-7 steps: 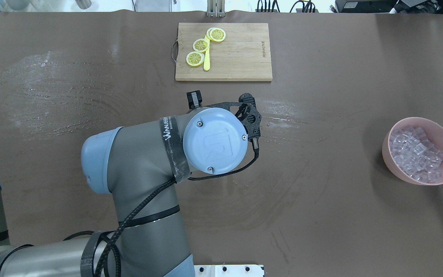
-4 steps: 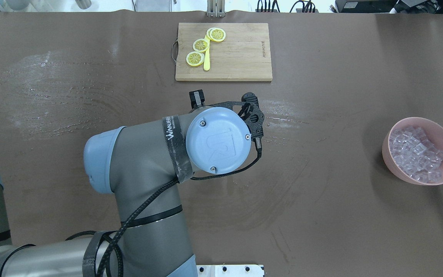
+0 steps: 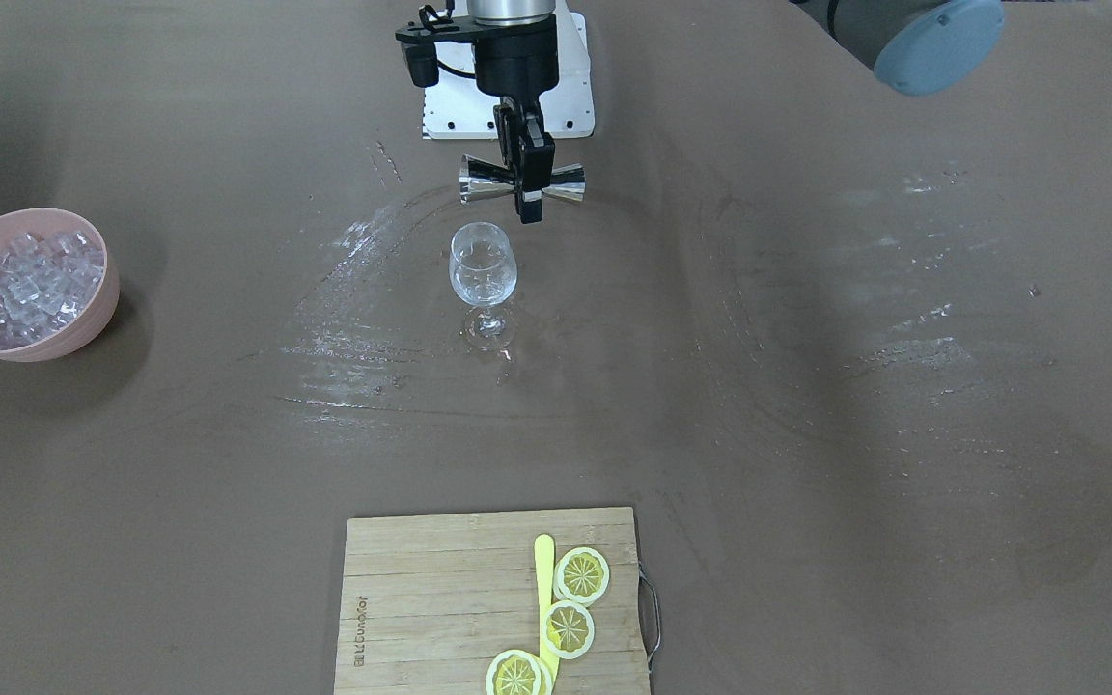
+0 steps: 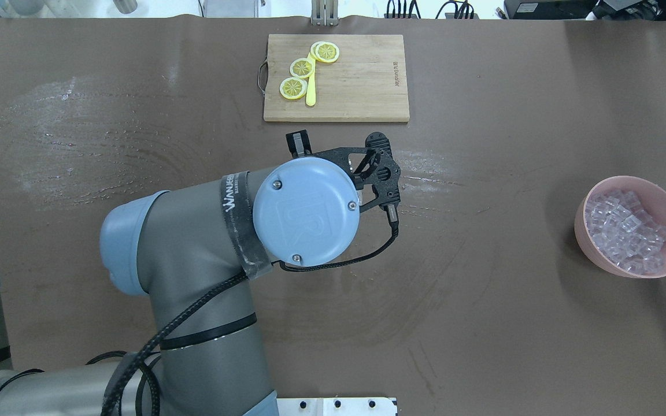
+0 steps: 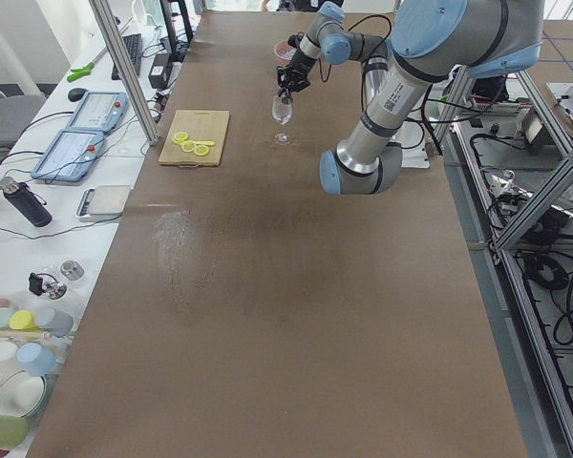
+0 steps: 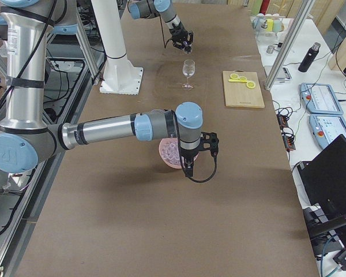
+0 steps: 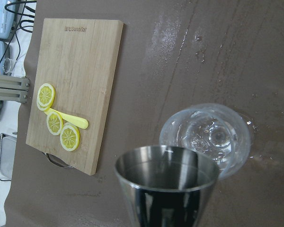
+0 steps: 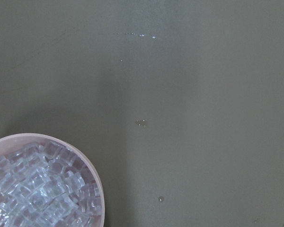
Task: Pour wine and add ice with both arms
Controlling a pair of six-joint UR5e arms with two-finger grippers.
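My left gripper (image 3: 529, 196) is shut on a steel jigger (image 3: 479, 180), which lies sideways just above and behind a clear wine glass (image 3: 484, 265) standing mid-table. The left wrist view looks past the jigger's open mouth (image 7: 166, 187) onto the glass (image 7: 208, 135) just beyond it. The ice (image 3: 25, 275) fills a pink bowl (image 3: 97, 304) off to the side, also seen as ice (image 4: 628, 228) in the overhead view. In the overhead view the left arm's wrist cap (image 4: 307, 211) hides the fingers and the glass. My right gripper (image 6: 189, 164) hangs high by the bowl; open or shut, I cannot tell.
A wooden cutting board (image 4: 356, 78) with lemon slices (image 4: 302, 67) and a yellow stick lies at the table's far edge. The robot's white base plate (image 3: 570, 106) is behind the glass. Wet streaks mark the brown table around the glass.
In the overhead view the left arm's elbow and wrist cap have swung left, while the black bracket at the wrist edged slightly forward and right. The bowl and board have not moved.
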